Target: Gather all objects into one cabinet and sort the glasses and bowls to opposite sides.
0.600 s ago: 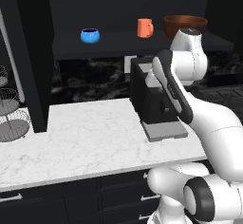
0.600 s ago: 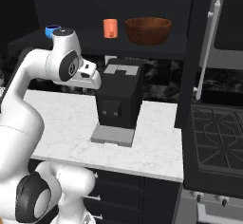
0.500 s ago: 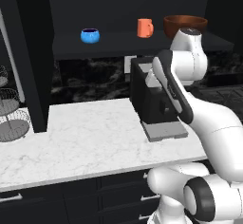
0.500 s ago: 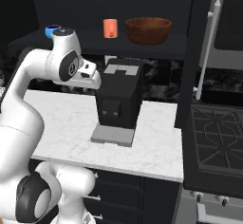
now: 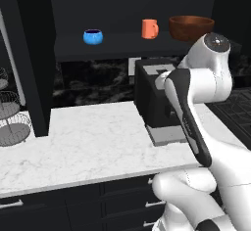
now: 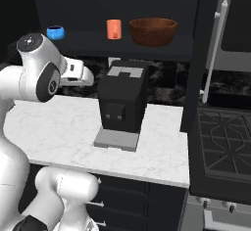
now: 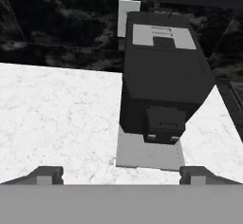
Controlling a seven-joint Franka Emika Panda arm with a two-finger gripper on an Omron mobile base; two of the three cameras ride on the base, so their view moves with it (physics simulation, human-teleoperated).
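- On the open cabinet [image 5: 29, 78] shelf above the tabletop [image 5: 83, 142], the blue bowl [image 5: 92, 36] sits at the left end in the left base view.
- Toward 3 o'clock along that shelf stand the orange mug [image 5: 150, 29] and, further right, the big brown bowl [image 5: 191, 27], each well apart from the next.
- Below the mug, the black coffee machine [image 7: 163, 80] stands on the marble, under the shelf.
- At the foot of the hand view the pincer [image 7: 121, 174] shows its two tips set wide apart, with nothing between them; it holds nothing.
- The hand looks down over the coffee machine, which lies at 12 o'clock from the tips.
- All three shelf pieces therefore lie above and beyond the pincer; judging from this, the hand must rise and reach toward 12 o'clock over the machine before any grasp.
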